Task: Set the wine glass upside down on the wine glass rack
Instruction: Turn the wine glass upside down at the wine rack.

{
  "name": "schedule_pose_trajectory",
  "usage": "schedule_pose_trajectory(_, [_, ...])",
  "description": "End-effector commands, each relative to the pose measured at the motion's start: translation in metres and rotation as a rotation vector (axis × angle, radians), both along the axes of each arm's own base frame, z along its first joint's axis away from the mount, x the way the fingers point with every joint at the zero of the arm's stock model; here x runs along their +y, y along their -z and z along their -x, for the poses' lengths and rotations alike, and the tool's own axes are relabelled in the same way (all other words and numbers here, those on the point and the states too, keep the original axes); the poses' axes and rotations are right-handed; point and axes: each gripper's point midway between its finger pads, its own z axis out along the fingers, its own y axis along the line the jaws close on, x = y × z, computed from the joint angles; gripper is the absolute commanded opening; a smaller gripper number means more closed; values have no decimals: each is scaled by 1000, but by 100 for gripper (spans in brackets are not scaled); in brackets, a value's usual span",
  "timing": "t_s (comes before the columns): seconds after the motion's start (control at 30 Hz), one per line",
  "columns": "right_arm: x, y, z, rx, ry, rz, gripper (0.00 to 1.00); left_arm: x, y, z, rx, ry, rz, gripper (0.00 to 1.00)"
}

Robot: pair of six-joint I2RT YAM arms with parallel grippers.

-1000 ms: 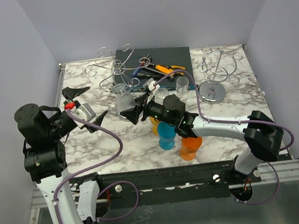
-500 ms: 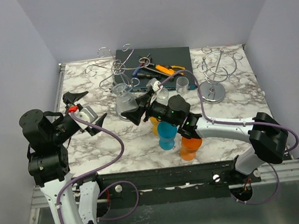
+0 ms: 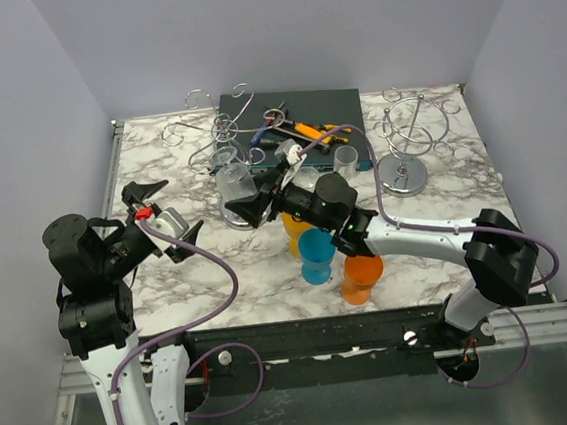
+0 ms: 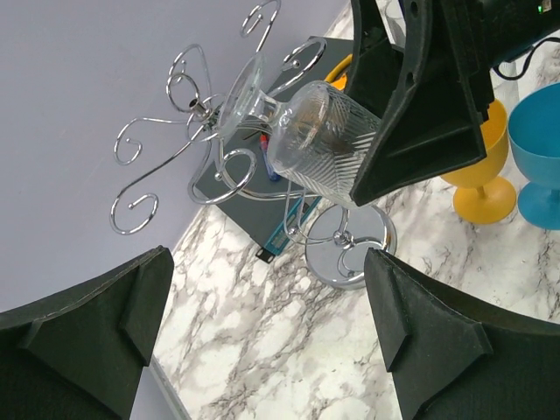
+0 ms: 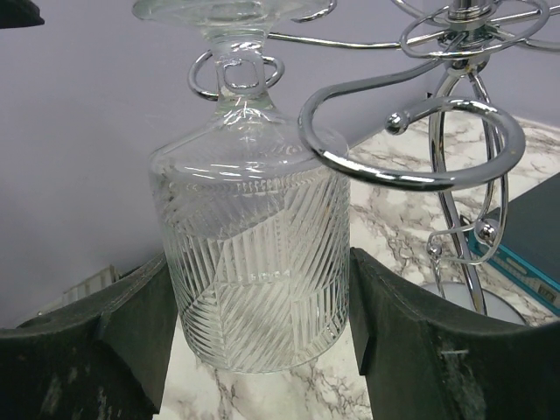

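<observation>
The clear ribbed wine glass (image 3: 233, 187) is upside down, bowl down and foot up. Its stem is beside the loops of the chrome wine glass rack (image 3: 223, 130) at the back left. My right gripper (image 3: 248, 198) is shut on the bowl. In the right wrist view the glass (image 5: 254, 262) fills the gap between my fingers (image 5: 131, 324), with a rack hook (image 5: 411, 144) beside it. The left wrist view shows the glass (image 4: 319, 140) near the rack (image 4: 350, 249). My left gripper (image 3: 182, 206) is open and empty, left of the rack above bare marble (image 4: 262, 332).
A blue goblet (image 3: 317, 254), an orange goblet (image 3: 360, 277) and a yellow goblet (image 3: 294, 234) stand under my right arm. A second chrome rack (image 3: 403, 146) stands at the back right. A dark box (image 3: 338, 102) with tools lies at the back, with a clear tumbler (image 3: 346, 158) in front of it.
My right gripper has lifted the glass a little. My left arm has shifted slightly, its gripper still open.
</observation>
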Motion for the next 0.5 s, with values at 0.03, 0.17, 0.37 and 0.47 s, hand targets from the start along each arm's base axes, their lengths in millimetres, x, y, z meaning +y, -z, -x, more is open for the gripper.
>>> schedule_pose_trajectory(0.03, [9, -38, -10, -83, -8, -96, 25, 6, 12, -2, 41, -33, -17, 99])
schedule_pose_trajectory(0.17, [14, -34, -17, -81, -9, -96, 25, 9, 18, -7, 76, -56, -14, 99])
schedule_pose_trajectory(0.37, [22, -26, -27, -65, -20, -97, 24, 19, 25, -23, 109, -99, -33, 99])
schedule_pose_trajectory(0.47, [26, -24, -30, -66, -24, -97, 24, 24, 28, -31, 115, -112, -51, 99])
